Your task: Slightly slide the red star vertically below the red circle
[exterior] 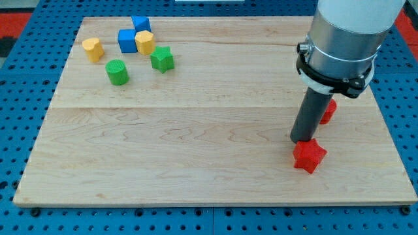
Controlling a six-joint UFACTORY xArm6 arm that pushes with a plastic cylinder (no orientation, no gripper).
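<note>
You're looking at the red star (309, 156) sitting nearest, low on the surface (196, 143) at the view's right. My tip (301, 140) is touching its top-left edge. No hand on this rig, just the rod, holding nothing. The red circle (328, 111) is peeking out behind the rod, just above. Green, yellow and blue blocks are clustering far top-left.

A pale wooden surface (196, 130) with visible grain and a smooth, lightly sheened finish. A red star-shaped block (309, 156) looks like matt plastic with faint ridges. The dark rod (310, 117) appears matt black, below a smooth grey metallic-looking cylinder (346, 32).
</note>
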